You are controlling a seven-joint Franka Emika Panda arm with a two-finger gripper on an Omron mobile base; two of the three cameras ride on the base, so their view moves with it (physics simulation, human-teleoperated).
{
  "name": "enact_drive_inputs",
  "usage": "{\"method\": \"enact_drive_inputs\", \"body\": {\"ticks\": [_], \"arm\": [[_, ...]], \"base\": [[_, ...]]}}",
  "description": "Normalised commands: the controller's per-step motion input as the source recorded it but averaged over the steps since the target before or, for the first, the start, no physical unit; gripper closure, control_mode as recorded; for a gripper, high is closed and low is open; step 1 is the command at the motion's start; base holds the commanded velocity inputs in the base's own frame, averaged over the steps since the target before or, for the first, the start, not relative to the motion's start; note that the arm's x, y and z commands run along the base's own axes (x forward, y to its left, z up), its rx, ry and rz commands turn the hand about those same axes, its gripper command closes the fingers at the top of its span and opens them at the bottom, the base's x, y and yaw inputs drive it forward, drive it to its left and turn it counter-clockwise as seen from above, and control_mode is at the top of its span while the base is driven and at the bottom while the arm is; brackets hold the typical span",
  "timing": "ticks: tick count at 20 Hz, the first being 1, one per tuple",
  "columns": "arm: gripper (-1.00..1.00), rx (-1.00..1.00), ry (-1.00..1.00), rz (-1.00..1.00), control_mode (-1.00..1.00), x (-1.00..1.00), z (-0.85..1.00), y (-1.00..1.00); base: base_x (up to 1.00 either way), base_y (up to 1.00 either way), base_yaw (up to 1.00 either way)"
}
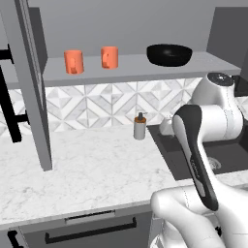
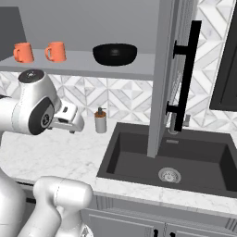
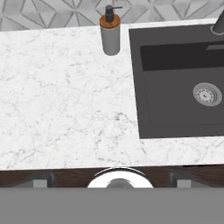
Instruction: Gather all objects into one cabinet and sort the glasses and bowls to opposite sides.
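Judging the step: the sorting looks close to finished, with cups and bowl already on one shelf at opposite ends, and the arm hanging idle between placements.
Cabinet (image 1: 135, 72): a grey wall unit above the tabletop, its flat shelf carrying the task's things; the tall door (image 2: 163, 78) stands swung open, and its black bar handle (image 2: 187, 69) faces the right base camera.
Tabletop (image 1: 87, 164): white marbled stone under the shelf.
Sink (image 2: 139, 159): a dark basin set into the tabletop, to the right of the soap dispenser.
End effector (image 2: 74, 123): released, its tips spread wide with nothing between them; it hangs high over the tabletop's front edge, well away from the dispenser, looking down on stone and basin.
Black bowl (image 1: 169, 54): upright at the right end of the shelf, well apart from the cups.
Orange cups: one (image 1: 73, 61) toward the left end, the other (image 1: 110, 57) just beside it but not touching.
Soap dispenser (image 1: 140, 127): against the tiled wall by the sink's edge; not part of the task.
Next move: it probably calls for keeping the empty end effector clear of the dispenser and checking for any object still outside the cabinet; if one is found, it should go on the cup side, clear of the open door.
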Motion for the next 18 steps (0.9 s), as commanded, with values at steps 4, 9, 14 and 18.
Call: {"method": "enact_drive_inputs", "body": {"ticks": [4,9,14,18], "arm": [[-1.0,0.03,0.0,-0.08,-1.0,-0.04,0.0,-0.06],[-1.0,0.0,-0.01,0.0,1.0,-0.14,0.0,0.0],[-1.0,0.0,0.0,0.0,1.0,0.0,0.0,0.0],[-1.0,0.0,0.0,0.0,1.0,0.0,0.0,0.0]], "base": [[0.0,0.0,0.0],[-0.18,0.0,0.0],[-0.82,-0.05,0.0],[-0.88,-0.05,0.02]]}}
